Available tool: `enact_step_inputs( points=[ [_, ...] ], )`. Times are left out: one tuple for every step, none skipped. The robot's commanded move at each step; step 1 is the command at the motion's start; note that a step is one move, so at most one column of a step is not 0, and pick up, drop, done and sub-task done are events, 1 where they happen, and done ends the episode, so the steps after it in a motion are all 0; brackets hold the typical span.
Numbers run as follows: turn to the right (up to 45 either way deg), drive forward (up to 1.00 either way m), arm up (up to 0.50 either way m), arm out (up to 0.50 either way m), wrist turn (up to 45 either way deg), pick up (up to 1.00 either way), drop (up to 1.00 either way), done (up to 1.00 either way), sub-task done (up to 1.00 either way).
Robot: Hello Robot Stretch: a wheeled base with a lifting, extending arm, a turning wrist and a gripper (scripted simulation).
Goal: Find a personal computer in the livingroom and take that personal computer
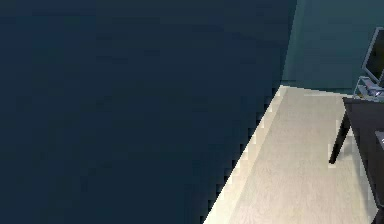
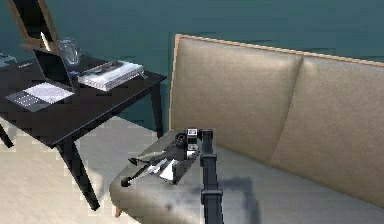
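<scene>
In the forward view a dark blue wall (image 1: 130, 100) takes up the left and middle. Its foot runs diagonally from the near bottom edge toward the far right corner. Right of it a strip of pale floor (image 1: 290, 150) lies open. That strip is narrowed on the right by a dark table's edge and slanted leg (image 1: 341, 140).

In the arm side view a beige sofa (image 2: 270, 100) with a wooden rim spans the middle and right, backed against a teal wall. The dark table (image 2: 90, 112) stands to its left. The table's right corner and leg are just beside the sofa's left end, with only a slim gap of floor between them. More floor is open at the near left, under and in front of the table.

The arm (image 2: 210, 185) rises over the sofa seat, and the gripper (image 2: 135, 170) reaches left above the seat's near-left corner. A flat grey thing (image 2: 168, 168) lies on the cushion at the gripper, so I cannot tell whether the fingers have hold of anything.

The laptop (image 2: 50, 68) stands open on the table's far left part, well apart from the gripper. To its right lies a pale flat stack (image 2: 110, 74), and behind it stands a clear glass jug (image 2: 68, 48).
</scene>
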Motion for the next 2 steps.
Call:
enact_step_inputs(
  points=[
    [0.0,0.00,0.00,0.00,45.0,0.00,0.00,0.00,0.00],
    [0.0,0.00,0.00,0.00,24.0,0.00,0.00,0.00,0.00]
  ],
)
